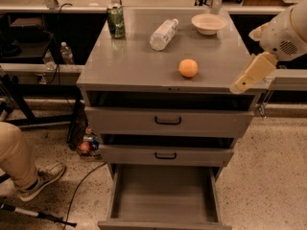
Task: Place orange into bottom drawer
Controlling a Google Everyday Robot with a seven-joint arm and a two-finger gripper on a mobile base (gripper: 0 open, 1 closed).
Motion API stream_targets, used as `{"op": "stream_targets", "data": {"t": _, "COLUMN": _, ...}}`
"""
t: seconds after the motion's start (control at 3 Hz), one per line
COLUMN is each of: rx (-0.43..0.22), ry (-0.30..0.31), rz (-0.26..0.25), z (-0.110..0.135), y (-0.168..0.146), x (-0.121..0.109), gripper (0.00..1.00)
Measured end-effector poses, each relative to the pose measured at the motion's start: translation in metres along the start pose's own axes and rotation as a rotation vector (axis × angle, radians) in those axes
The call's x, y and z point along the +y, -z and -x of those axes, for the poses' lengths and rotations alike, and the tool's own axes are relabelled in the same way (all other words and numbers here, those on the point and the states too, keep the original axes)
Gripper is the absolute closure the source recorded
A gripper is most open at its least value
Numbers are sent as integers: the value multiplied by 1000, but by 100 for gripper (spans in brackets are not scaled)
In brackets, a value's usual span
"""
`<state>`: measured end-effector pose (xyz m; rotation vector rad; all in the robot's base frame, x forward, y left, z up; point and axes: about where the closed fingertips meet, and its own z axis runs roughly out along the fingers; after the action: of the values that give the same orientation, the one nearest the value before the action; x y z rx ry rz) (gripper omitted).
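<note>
Camera view: looking down at the grey cabinet (134, 66), rundown goes left to right.
Person's leg (14, 157): on the floor, far left of the gripper, cables close by. Doesn't look like it's in the way.
Green can (115, 21): upright at the back left corner of the top, well apart from the gripper.
Plastic bottle (163, 34): lying on its side, beyond the orange as seen from the gripper, so no blocker imo.
Orange (188, 68): sits free on the cabinet top near the front edge, left of the gripper, untouched, nothing between the two.
Bottom drawer (163, 200): pulled out, below and left of the gripper, bare grey inside showing. Probably opened for the drop.
Upper drawers: both partly open.
Bowl (208, 23): back right of the top, behind the gripper.
Gripper (245, 79): hangs just off the top's right front corner, near the orange but apart. It's spread wide.
</note>
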<state>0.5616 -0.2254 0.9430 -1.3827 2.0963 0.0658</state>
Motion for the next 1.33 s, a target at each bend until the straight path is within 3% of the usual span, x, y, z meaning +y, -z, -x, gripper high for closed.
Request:
{"op": "stream_targets", "data": {"t": 0.33, "rx": -85, "ry": -61, "rz": -2, "z": -1, "y": -29, "x": -23, "gripper": 0}}
{"op": "stream_targets", "data": {"t": 0.67, "rx": -137, "ry": -68, "rz": 7, "z": 13, "y": -59, "x": -32, "gripper": 0}}
{"op": "stream_targets", "data": {"t": 1.33, "rx": -152, "ry": -13, "rz": 49, "z": 41, "y": -110, "x": -34, "gripper": 0}}
